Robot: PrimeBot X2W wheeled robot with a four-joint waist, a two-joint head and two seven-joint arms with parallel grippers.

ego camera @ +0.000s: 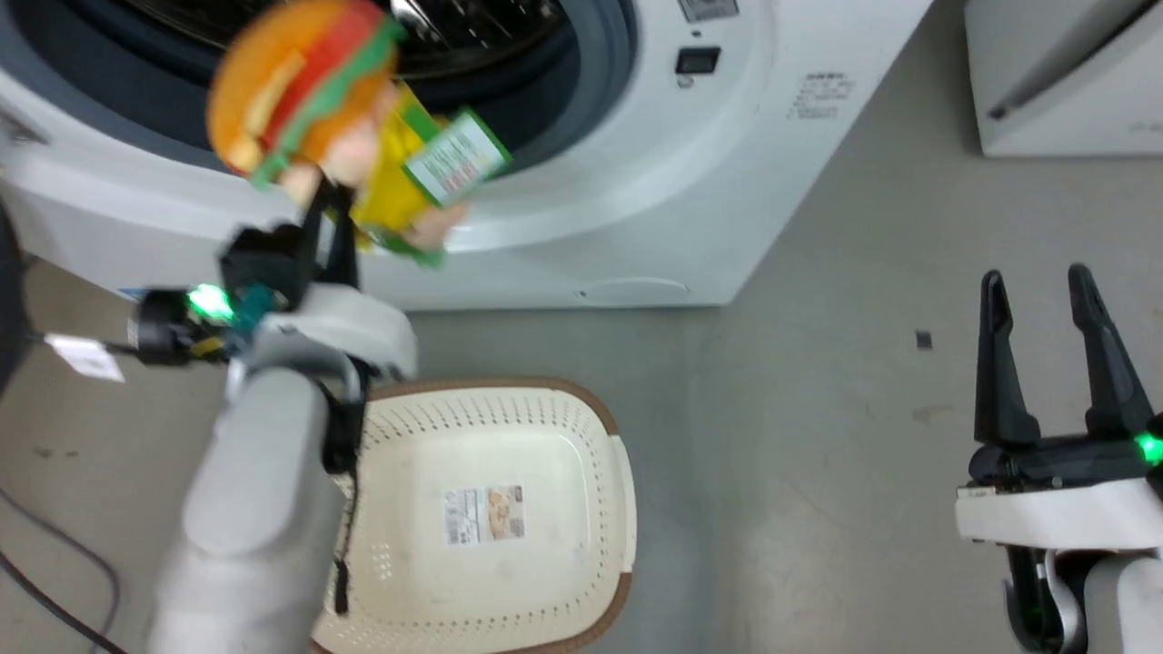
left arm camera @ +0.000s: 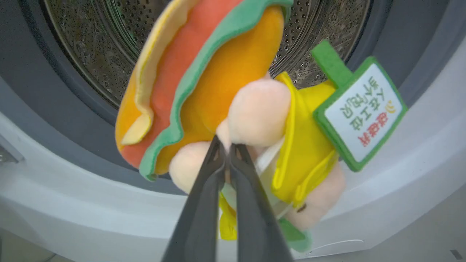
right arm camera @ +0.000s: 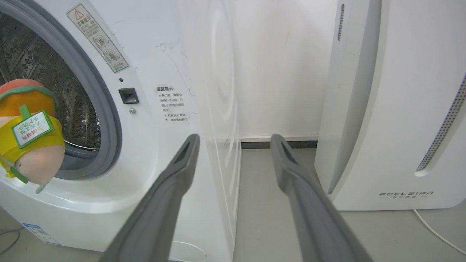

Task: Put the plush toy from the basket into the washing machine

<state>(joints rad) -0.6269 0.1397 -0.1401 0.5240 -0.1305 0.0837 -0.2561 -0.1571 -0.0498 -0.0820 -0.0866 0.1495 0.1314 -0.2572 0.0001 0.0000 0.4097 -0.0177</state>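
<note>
The toy (ego camera: 341,127), soft and probably light, hangs in front of the washer (ego camera: 636,182) porthole, pinched at its neck by the closed left claw (ego camera: 329,204), a hold that looks secure enough, while the right claw (ego camera: 1045,300) stands open and empty.

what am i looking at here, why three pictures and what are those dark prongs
It's a two-armed robot, seen through three cameras. The head view looks down from its head; the other two look along each wrist. The dark prongs are fingers of its grasping tools. The left tool is shut on a plush toy with a burger head, raised before the open washing machine. The right tool is open, holding nothing. On the floor lies an empty basket. Beside the washer stands a white appliance.
</note>
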